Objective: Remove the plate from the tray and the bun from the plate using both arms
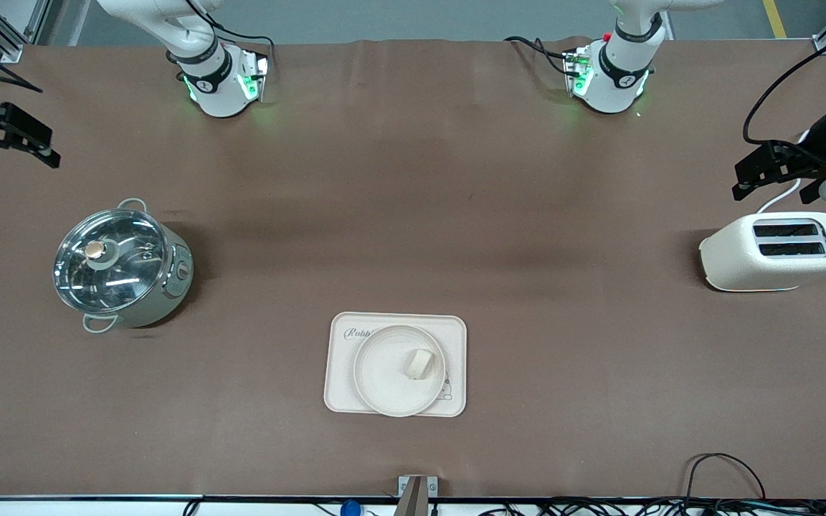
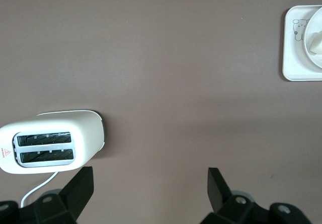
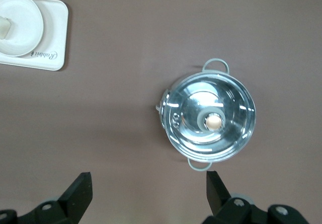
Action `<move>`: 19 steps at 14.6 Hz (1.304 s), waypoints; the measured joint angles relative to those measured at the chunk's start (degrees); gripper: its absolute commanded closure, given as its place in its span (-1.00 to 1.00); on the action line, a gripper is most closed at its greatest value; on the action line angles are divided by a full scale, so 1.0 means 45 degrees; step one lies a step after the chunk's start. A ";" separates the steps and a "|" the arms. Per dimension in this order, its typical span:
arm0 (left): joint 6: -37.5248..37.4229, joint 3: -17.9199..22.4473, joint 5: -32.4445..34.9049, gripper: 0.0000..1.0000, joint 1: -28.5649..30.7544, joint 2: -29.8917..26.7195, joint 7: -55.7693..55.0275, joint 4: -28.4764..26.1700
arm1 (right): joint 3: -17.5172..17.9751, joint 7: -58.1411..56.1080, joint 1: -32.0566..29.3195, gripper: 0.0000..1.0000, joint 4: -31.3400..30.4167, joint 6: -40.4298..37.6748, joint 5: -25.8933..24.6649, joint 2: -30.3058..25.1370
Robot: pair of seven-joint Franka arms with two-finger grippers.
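Note:
The round cream plate (image 1: 381, 373) lies on the rectangular cream tray (image 1: 457, 337) near the front camera at mid-table. The small pale bun (image 1: 419, 363) sits on the plate, toward the left arm's end. My left gripper (image 1: 775, 188) hangs open and empty over the table beside the toaster, at the left arm's end; it shows open in the left wrist view (image 2: 149, 189), where the tray (image 2: 294, 58) and plate (image 2: 316, 17) show at the edge. My right gripper (image 1: 15, 161) hangs open and empty at the right arm's end, over the table by the pot (image 3: 149, 189). The right wrist view shows the plate (image 3: 22, 17) and bun (image 3: 4, 27).
A white two-slot toaster (image 1: 779, 251) stands at the left arm's end (image 2: 50, 146). A steel pot with a glass lid (image 1: 120, 265) stands at the right arm's end (image 3: 211, 118). Cables lie along the table's front edge.

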 measured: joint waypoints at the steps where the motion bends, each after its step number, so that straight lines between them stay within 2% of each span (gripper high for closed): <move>1: 0.0000 -0.0002 0.0000 -1.00 -0.0007 0.0000 0.0000 0.0000 | 0.0030 0.0278 0.0159 -1.00 0.0316 0.0016 0.0193 0.0425; 4: 0.0000 -0.0007 0.0000 -1.00 -0.0010 0.0002 0.0000 0.0002 | 0.0063 0.2162 0.0769 -1.00 0.1031 0.0532 0.1188 0.1853; 8: -0.0001 -0.0008 0.0000 -1.00 -0.0007 0.0005 0.0000 0.0005 | 0.0124 0.4491 0.2267 -1.00 0.1692 0.2530 0.1375 0.3875; 12: -0.0004 -0.0010 0.0001 -1.00 -0.0010 0.0007 0.0000 0.0005 | 0.0150 0.5125 0.3188 -1.00 0.1858 0.4815 0.1614 0.5453; 15: -0.0008 -0.0015 0.0001 -1.00 -0.0011 0.0023 0.0000 0.0002 | 0.0153 0.5125 0.3282 -1.00 0.1890 0.6554 0.2946 0.6661; 19: -0.0013 -0.0015 0.0001 -1.00 -0.0003 0.0059 0.0000 0.0003 | 0.0406 0.5105 0.3724 -0.69 0.1996 0.9825 0.3274 0.8795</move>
